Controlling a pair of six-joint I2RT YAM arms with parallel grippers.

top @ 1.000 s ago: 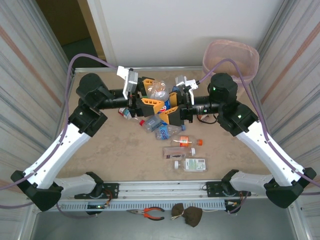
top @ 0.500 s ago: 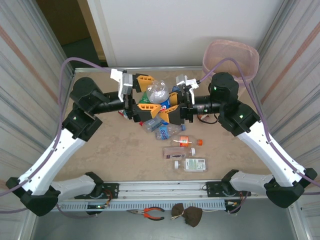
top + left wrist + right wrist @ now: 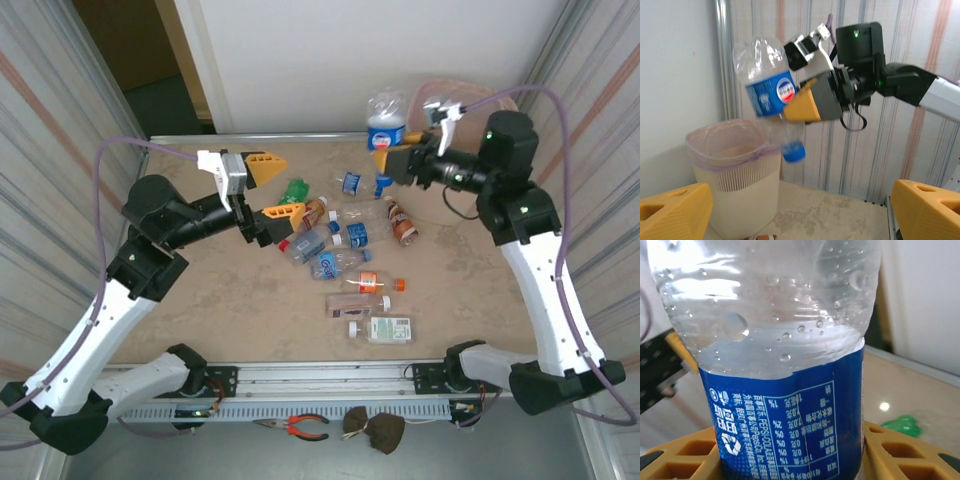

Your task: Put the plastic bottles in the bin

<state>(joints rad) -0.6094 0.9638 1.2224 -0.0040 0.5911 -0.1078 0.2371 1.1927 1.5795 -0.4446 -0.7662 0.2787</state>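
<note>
top view: my right gripper (image 3: 396, 160) is clamped on a clear blue-labelled bottle (image 3: 385, 122), raised above the table (image 3: 220, 300) at its far edge, just left of the pink bin (image 3: 478, 96). my arm covers much of the bin's mouth, so i cannot tell what is in it. my left gripper (image 3: 272, 186) is spread wide and holds nothing. the other bottles (image 3: 340, 240) lie scattered on the table between my arms.

left wrist view: the held bottle (image 3: 767, 90) hangs tilted, blue cap down, with the cap close by the bin's (image 3: 735, 175) rim and outside it. a lilac liner wraps that rim; i cannot see into the bin. my own yellow fingers (image 3: 672, 207) sit far apart at the bottom corners.

right wrist view: the bottle (image 3: 780, 365) stands between my yellow fingers (image 3: 685, 455), which press against its label. droplets cling inside its clear wall. a blurred green bottle (image 3: 902, 425) lies on the table behind.
</note>
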